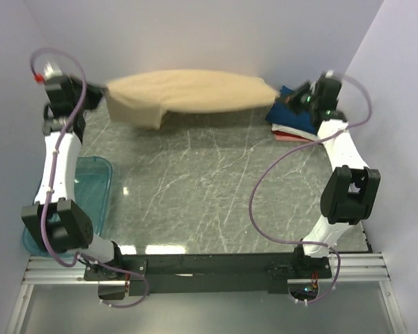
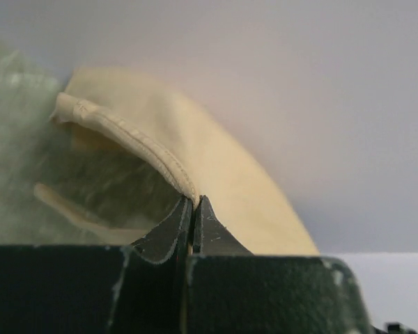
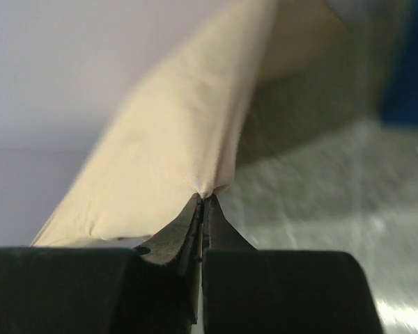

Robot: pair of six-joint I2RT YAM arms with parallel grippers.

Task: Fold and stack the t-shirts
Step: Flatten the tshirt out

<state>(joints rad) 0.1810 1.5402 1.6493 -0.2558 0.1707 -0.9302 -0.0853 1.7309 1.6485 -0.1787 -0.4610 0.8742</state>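
I hold the tan t-shirt [image 1: 188, 94] stretched above the far surface [image 1: 195, 188], left end effector [image 2: 194, 202] and right end effector [image 3: 203, 197] each clenched on an edge, probably to spread it for folding

Translucent teal tub [image 1: 97, 179] at the left edge of a dark marbled table [image 1: 195, 184], pale lilac walls [image 1: 195, 35] behind.

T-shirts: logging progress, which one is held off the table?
The tan t-shirt, stretched between the left gripper and right gripper; the folded stack, navy on top, lies on the table.
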